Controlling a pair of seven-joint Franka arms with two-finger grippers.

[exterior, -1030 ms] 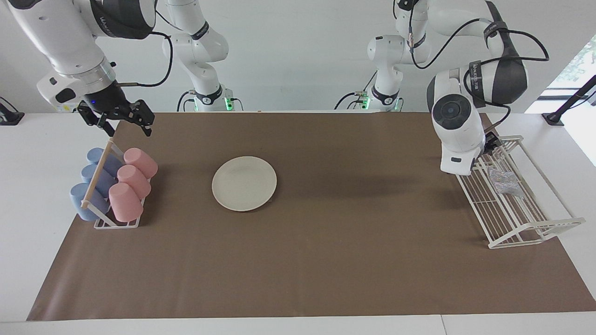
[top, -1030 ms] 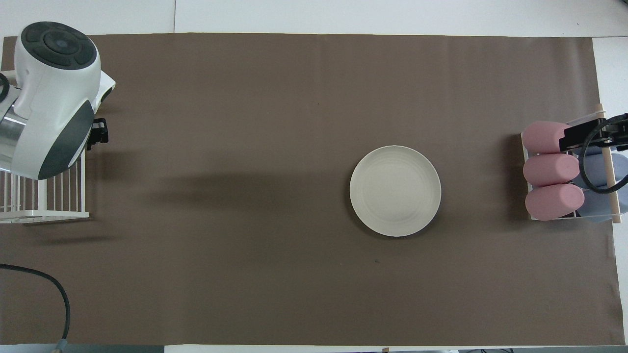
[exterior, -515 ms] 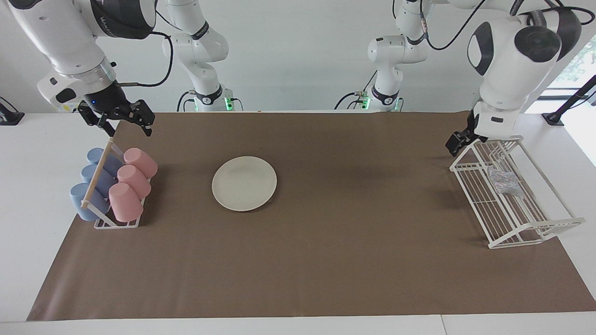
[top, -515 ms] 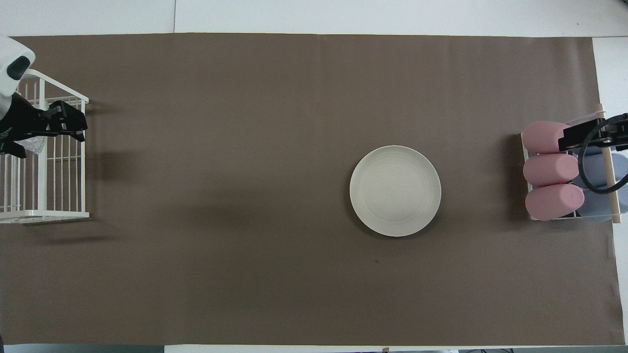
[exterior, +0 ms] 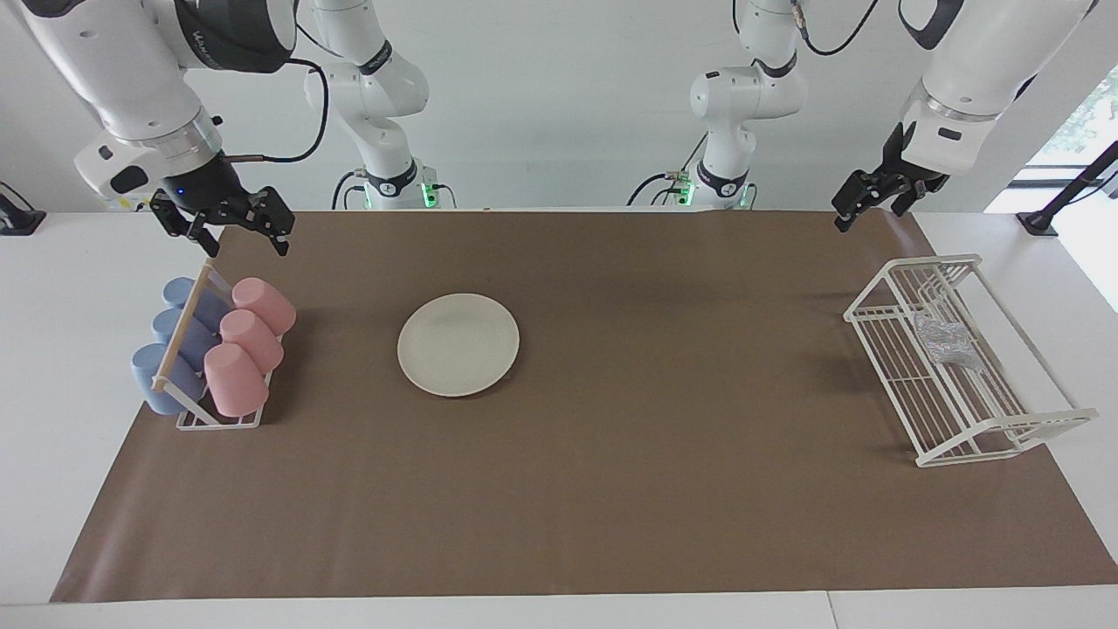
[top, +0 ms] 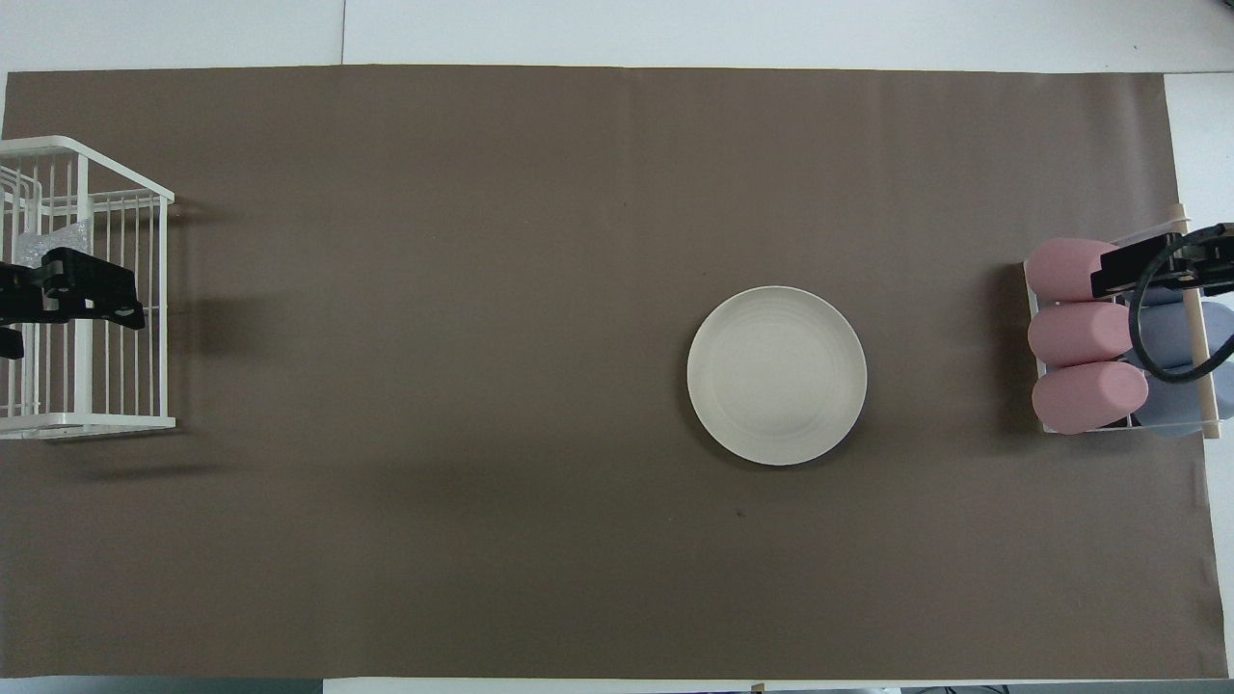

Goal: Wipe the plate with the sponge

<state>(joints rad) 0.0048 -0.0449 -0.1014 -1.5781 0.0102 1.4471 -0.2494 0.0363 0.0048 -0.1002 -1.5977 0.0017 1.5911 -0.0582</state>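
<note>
The cream-white plate lies flat on the brown mat, toward the right arm's end; it also shows in the overhead view. The silvery sponge lies in the white wire rack at the left arm's end, and shows through the rack's wires in the overhead view. My left gripper is open and empty, raised over the rack's end nearer the robots; it also shows in the overhead view. My right gripper is open and empty over the cup holder; it also shows in the overhead view.
A cup holder with a wooden bar holds three pink cups and three blue cups at the right arm's end. The brown mat covers most of the white table.
The left arm has lifted up and away from the wire rack, toward the robots, with an empty gripper. The sponge stays in the rack. The right arm has barely moved.
</note>
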